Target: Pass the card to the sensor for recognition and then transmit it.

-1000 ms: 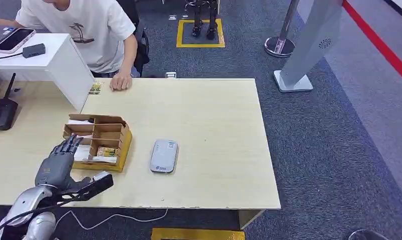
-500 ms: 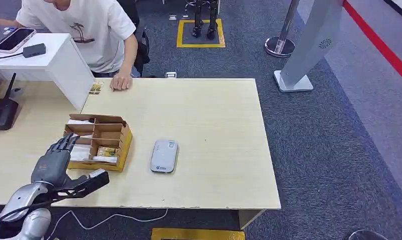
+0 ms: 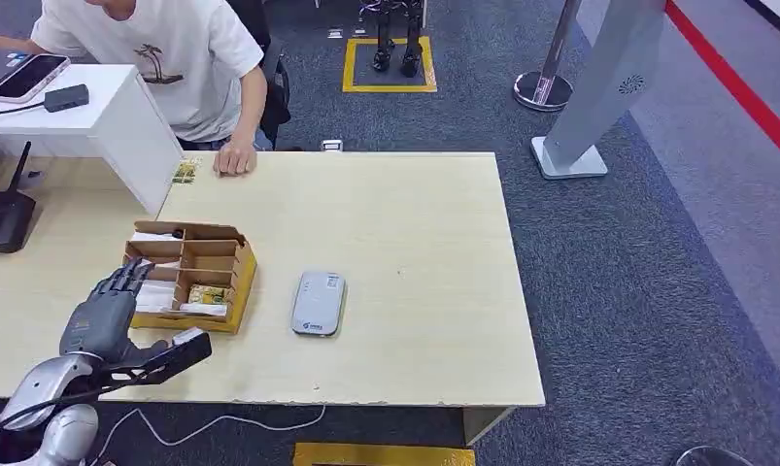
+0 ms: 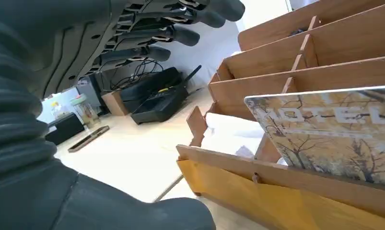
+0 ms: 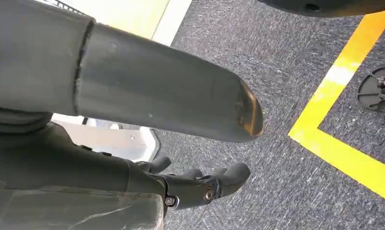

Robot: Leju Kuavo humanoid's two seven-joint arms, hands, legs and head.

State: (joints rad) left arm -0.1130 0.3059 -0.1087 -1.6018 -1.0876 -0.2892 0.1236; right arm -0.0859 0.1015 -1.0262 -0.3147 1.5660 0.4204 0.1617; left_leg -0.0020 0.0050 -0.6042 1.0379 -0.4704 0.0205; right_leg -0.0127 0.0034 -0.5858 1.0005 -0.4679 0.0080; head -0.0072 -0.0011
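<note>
Grey left hand (image 3: 102, 316) lower left of frame, fingers spread, holding nothing, fingertips just at the left edge of the wooden divider box (image 3: 232, 287). Box compartments: white paper in the left slots, card (image 4: 334, 132) standing in the near slot, lower centre of the box. Card face: yellow autumn trees, "HOTEL" lettering. Grey sensor (image 3: 318, 303) right of box. Right hand (image 5: 200, 184) fingers loosely apart, empty, over carpet.

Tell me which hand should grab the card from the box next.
Left. The left hand is open over the table beside the cardboard box, with the hotel card standing in the near compartment right ahead of it. The right hand hangs over the carpet, holding nothing.
</note>
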